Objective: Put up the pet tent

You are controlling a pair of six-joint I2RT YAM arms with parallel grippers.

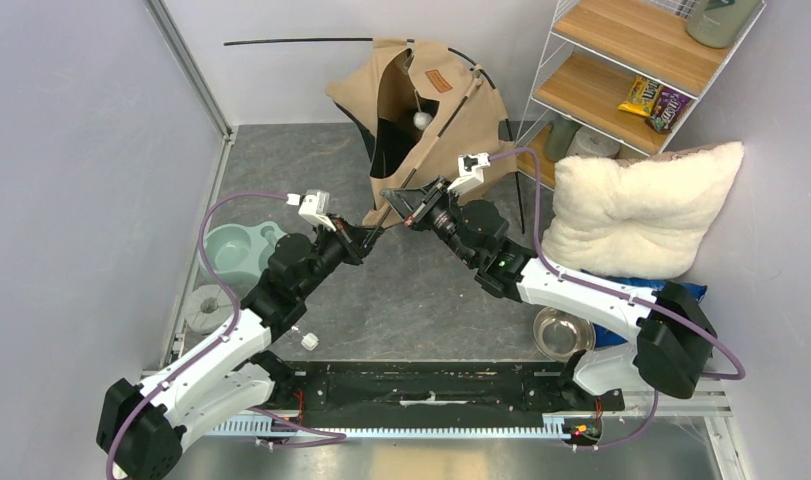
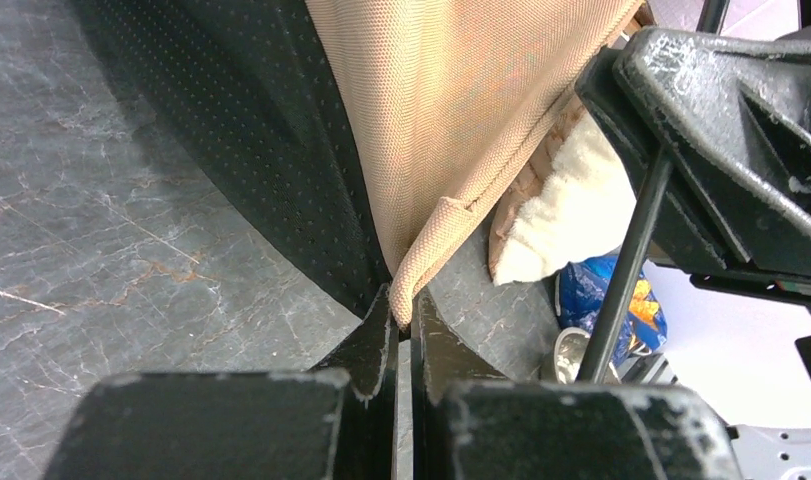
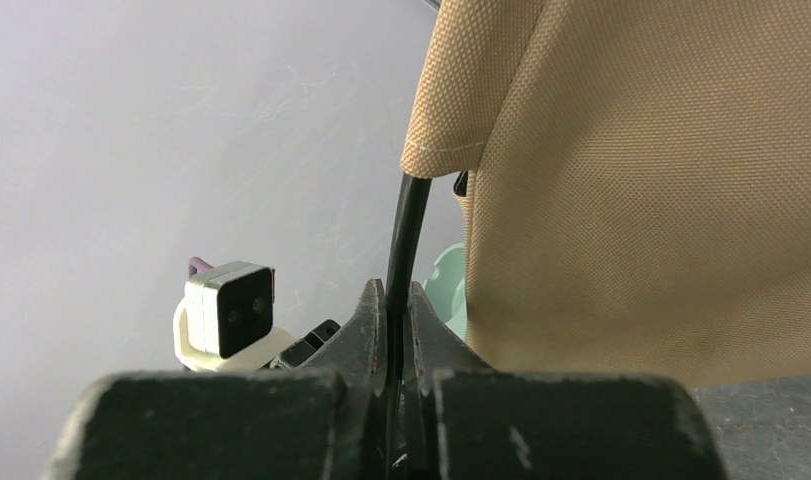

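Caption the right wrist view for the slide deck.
Right gripper shut on a black pole just below where it enters the tan pet tent sleeve.

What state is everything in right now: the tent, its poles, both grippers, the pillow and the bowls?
pet tent, half raised, sagging, doorway open.
held pole, clamped, upper end under a fabric corner.
loose pole, sticking out past the tent top.
left gripper, shut on a corner of the pet tent.
right gripper, shut on the held pole.
pillow, lying outside the tent.
green bowl, upright, looks empty.
steel bowl, upright, looks empty.
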